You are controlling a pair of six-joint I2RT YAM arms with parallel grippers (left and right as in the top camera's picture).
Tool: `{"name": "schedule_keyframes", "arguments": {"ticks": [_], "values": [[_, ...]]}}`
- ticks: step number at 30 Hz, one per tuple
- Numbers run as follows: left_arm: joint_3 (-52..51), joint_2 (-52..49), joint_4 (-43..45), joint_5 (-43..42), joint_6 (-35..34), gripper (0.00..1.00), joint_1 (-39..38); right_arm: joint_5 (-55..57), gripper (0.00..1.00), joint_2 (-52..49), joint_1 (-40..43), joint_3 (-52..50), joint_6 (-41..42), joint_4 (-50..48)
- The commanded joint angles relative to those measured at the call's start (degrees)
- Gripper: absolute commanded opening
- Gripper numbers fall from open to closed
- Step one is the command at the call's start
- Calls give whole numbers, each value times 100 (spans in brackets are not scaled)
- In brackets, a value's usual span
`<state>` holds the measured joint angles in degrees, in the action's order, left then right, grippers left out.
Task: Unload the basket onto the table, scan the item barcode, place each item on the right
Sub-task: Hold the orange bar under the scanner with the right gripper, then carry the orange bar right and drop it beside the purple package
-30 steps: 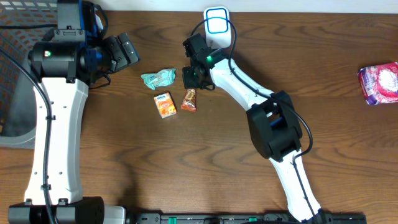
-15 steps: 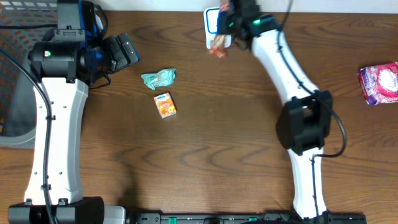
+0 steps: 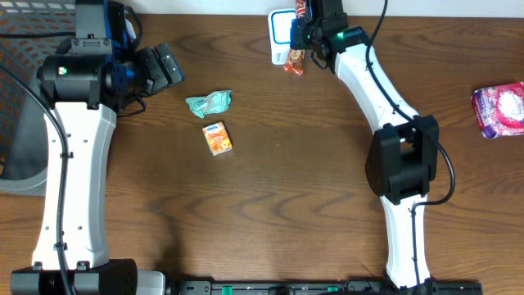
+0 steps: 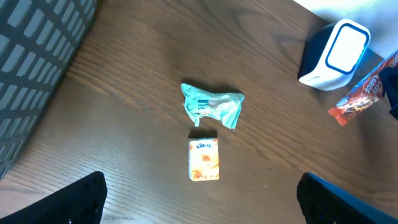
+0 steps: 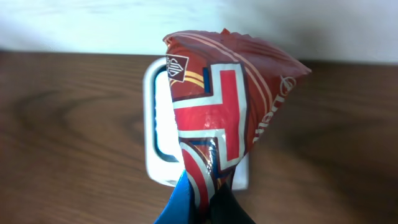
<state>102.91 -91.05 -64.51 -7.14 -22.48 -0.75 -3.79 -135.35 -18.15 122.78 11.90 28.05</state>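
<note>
Red foil showed in the overhead view: the snack packet (image 3: pixel 294 61) hung pinched in your right hand (image 3: pixel 304 39), just in front of the scanner (image 3: pixel 280 24) at the desk's (image 3: pixel 286 180) far edge. Your left hand (image 3: pixel 161 69) stood spread and empty. From the left wrist, the packet dangled beside the scanner. From the right wrist, it looked light, crinkly and limp. I judged a pinch across its middle best, since that left the printed face clear.
</note>
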Motion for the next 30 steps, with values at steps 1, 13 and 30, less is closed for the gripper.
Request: {"name": "schedule_keyframes", "arguments": {"ticks": [1, 13, 30], "values": [[2, -31, -17, 37, 33, 98, 26, -608, 1, 63, -107, -22, -647, -109], [2, -31, -17, 35, 33, 98, 26, 1294, 1, 518, 188, -17, -13, 402], [2, -31, -17, 35, 33, 98, 26, 1786, 5, 490, 2695, -55, -2918, 3058]]}}
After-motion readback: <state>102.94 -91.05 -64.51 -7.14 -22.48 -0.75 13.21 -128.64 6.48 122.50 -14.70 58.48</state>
